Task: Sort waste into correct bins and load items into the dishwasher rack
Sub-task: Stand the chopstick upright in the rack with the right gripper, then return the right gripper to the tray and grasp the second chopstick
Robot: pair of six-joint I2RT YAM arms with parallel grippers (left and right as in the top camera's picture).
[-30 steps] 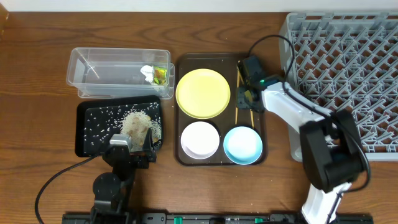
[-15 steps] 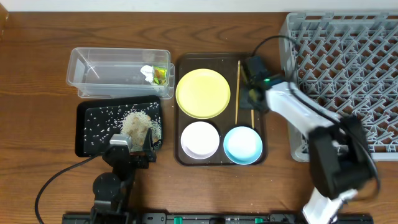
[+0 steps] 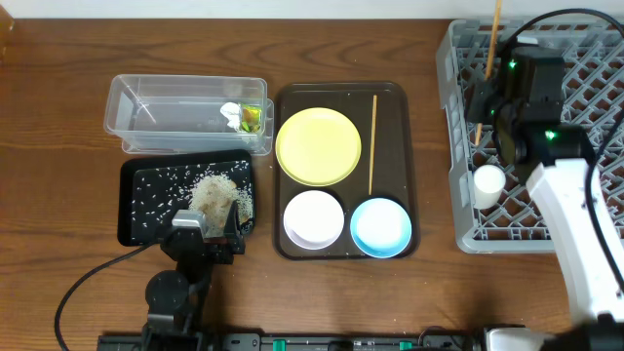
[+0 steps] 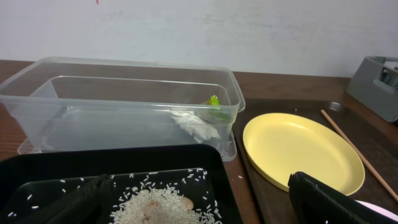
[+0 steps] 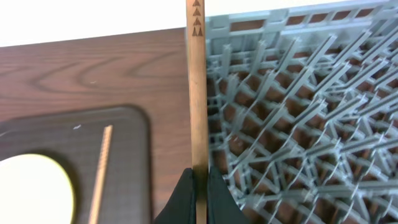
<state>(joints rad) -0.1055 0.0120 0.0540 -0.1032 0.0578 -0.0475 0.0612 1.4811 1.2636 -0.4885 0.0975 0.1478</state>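
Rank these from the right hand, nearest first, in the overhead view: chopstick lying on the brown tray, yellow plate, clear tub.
Right hand, over the rack, grips the held chopstick.
1. Tray chopstick: right side of the brown tray.
2. Yellow plate: just left of that chopstick.
3. Clear tub: far left.
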